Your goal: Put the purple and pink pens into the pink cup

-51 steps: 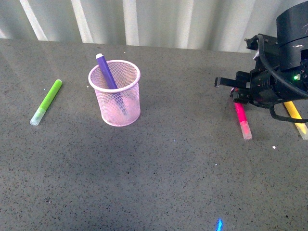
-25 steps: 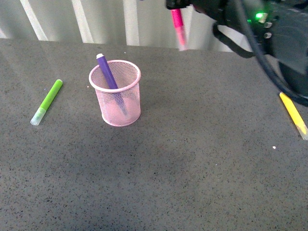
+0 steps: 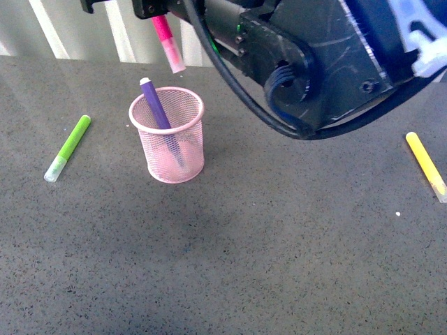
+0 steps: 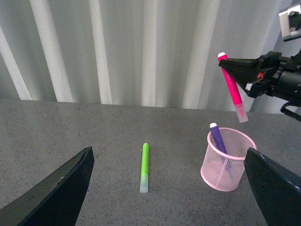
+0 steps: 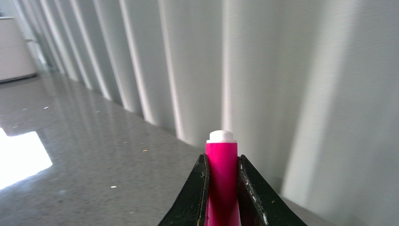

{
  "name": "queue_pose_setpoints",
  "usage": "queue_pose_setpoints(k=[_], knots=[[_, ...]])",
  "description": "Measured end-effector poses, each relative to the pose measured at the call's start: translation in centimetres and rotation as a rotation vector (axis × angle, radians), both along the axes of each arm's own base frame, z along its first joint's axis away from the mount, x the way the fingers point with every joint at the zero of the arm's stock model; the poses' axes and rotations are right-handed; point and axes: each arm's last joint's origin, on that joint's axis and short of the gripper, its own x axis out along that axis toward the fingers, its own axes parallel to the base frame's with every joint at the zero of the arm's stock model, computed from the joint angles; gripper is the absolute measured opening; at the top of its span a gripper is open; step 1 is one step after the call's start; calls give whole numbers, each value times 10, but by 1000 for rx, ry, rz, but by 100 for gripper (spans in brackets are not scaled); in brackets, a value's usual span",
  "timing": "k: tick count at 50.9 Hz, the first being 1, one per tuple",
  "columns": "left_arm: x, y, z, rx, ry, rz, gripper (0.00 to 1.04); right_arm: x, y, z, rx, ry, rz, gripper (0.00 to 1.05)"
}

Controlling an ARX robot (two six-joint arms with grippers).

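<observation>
No readable text, label or number — not on anything.

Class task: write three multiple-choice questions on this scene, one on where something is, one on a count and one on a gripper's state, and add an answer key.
1. Where is the purple pen?
A) standing in the pink cup
B) lying flat beside the cup
C) held in the air

2. How many markers lie flat on the table?
A) one
B) two
C) four

3. What is the state of the right gripper?
A) open and empty
B) shut on the pink pen
C) shut on the purple pen

Key:
1 A: it leans inside the mesh, with its tip above the rim.
2 B: only the lime-green marker and the yellow marker lie flat.
3 B: the two fingers clamp the pink barrel, which is held in the air near the cup.
</observation>
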Motion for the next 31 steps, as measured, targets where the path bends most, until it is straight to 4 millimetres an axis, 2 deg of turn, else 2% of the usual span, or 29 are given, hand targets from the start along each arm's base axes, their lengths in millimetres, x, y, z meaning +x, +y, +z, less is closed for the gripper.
queue_pose_setpoints(k=[14, 31], knots=[[0, 0, 0, 0, 0, 0, 98, 3, 19, -18, -9, 31, 30, 11], [0, 0, 0, 0, 0, 0, 98, 7, 22, -36, -21, 69, 31, 11]])
